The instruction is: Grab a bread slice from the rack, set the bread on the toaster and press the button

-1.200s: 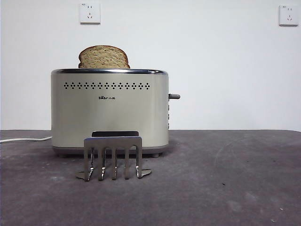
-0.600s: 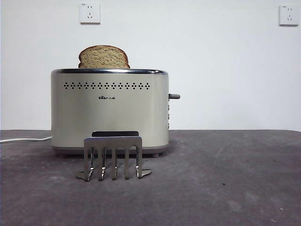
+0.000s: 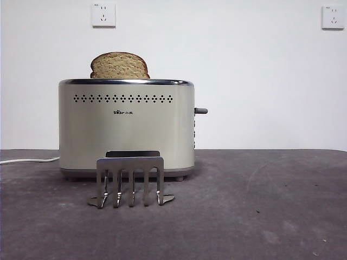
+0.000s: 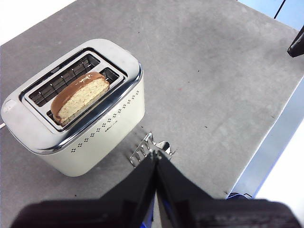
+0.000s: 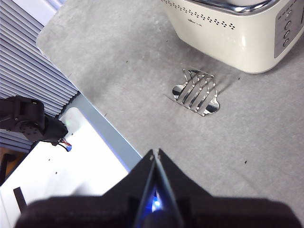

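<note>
Front view: the slice of bread point(image 3: 119, 66) pokes out of the toaster point(image 3: 126, 127); the rack point(image 3: 130, 181) stands just in front, with bare tabletop point(image 3: 260, 206) on the right.

Left wrist view: the left pincer point(image 4: 156, 164) hangs high over the rack point(image 4: 151, 148) — clenched, holding nothing.

Right wrist view: the right pincer point(image 5: 155, 156) is clenched too — up near the tabletop edge point(image 5: 102, 121).

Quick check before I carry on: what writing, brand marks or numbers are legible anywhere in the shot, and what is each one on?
Logo on the toaster: a small dark mark under the row of holes, too small to read.
Two wall sockets: each has a tiny mark in its upper left corner, too small to read.
Buttons on the toaster's end panel, seen in the right wrist view: no legible symbols.
Slice of bread, rack: no text.
</note>
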